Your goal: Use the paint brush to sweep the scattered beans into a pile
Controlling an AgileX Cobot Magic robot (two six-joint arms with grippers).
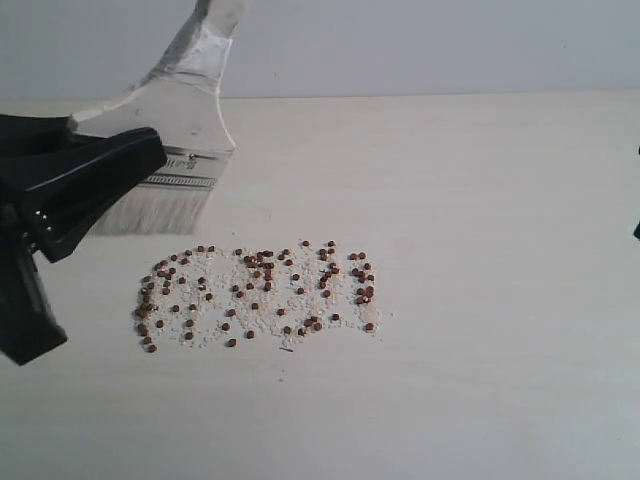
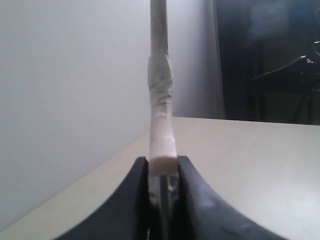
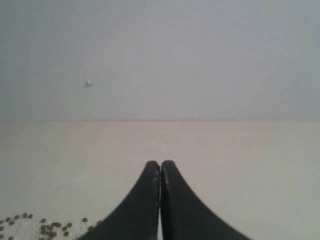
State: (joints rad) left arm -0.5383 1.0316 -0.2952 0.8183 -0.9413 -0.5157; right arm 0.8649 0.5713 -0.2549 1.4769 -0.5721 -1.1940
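Observation:
The beans [image 1: 255,290] lie scattered in a wide, loose band on the table, small reddish-brown dots mixed with whitish crumbs; no dense pile shows. The paint brush [image 1: 185,150] hangs just behind the band's left end, its off-white bristles [image 1: 155,212] pointing down well above the surface and its taped handle rising out of frame. My left gripper [image 1: 140,155] is shut on the brush near its silver ferrule. In the left wrist view the handle [image 2: 161,125] stands clamped in the left gripper [image 2: 162,162]. My right gripper [image 3: 160,164] is shut and empty, with the beans [image 3: 45,227] well below it and to its left.
The pale table [image 1: 480,180] stretches right and toward the front of the beans. A plain wall [image 1: 420,40] stands behind its far edge. Only a dark sliver of the right arm [image 1: 637,231] shows at the exterior view's right edge.

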